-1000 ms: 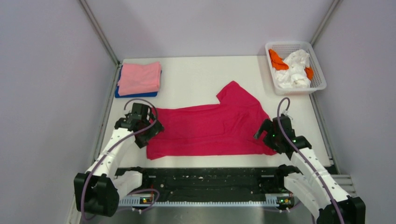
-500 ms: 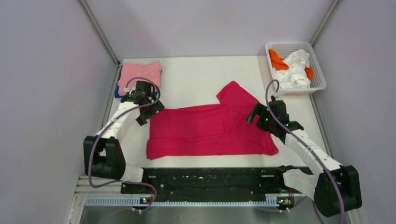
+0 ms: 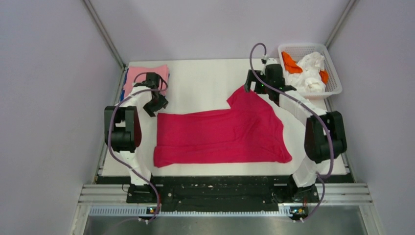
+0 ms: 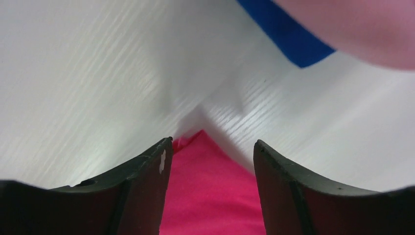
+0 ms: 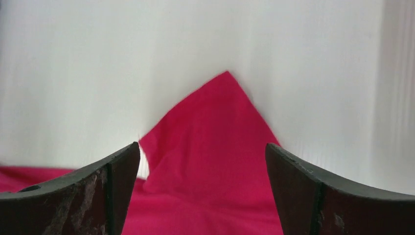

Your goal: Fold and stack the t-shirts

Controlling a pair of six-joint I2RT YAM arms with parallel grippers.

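Observation:
The crimson-red t-shirt lies spread flat mid-table, one sleeve pointing to the far side. A folded light pink t-shirt rests on a folded deep blue one at the far left. My left gripper is open over the red shirt's far-left corner; that corner lies between the jaws. My right gripper is open over the tip of the red sleeve, which lies well below its jaws. Neither gripper holds cloth.
A white basket with white and orange cloths stands at the far right corner. Grey walls close in the table on three sides. The black rail of the arm bases runs along the near edge.
Both arms have stretched away from the near edge to the far side of the red shirt: the left to its far-left corner, the right to the sleeve tip. The shirt has not moved.

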